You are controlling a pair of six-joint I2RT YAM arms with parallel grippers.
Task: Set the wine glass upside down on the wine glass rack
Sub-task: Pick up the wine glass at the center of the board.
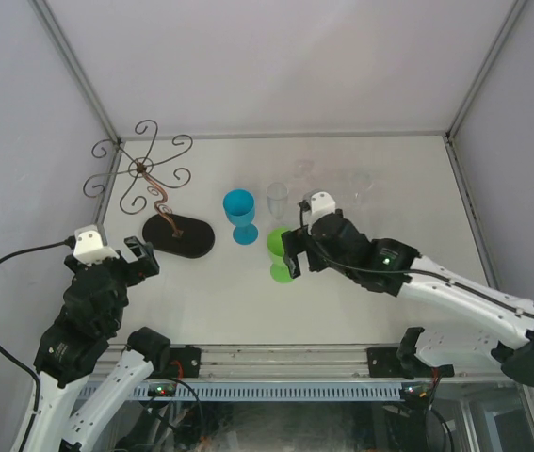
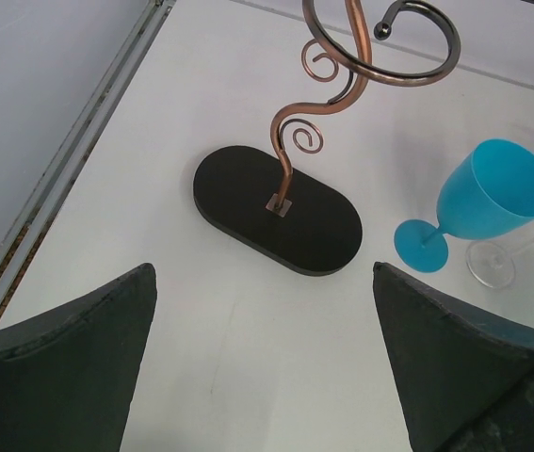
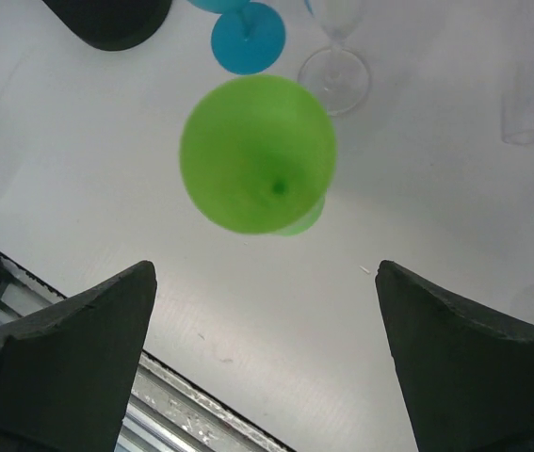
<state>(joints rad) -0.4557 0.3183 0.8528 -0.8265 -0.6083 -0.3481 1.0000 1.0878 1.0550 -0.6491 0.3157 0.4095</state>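
The wine glass rack (image 1: 144,170) stands at the back left, its curled wire arms spreading from a coppery stem (image 2: 290,160) on a black oval base (image 2: 276,209). Three wine glasses stand upright mid-table: a blue one (image 1: 240,215), a clear one (image 1: 277,198) and a green one (image 1: 281,252). My right gripper (image 1: 292,250) hovers open right beside the green glass (image 3: 257,155), which sits ahead of the fingers, not between them. Near the rack base, my left gripper (image 1: 144,257) hangs open and empty, with bare table between its fingers (image 2: 106,330).
More clear glasses (image 1: 361,184) stand at the back right. The blue glass (image 2: 493,198) and a clear glass foot (image 2: 491,266) lie right of the rack base. Grey walls close the table's sides, and a metal rail (image 3: 182,424) runs along the near edge.
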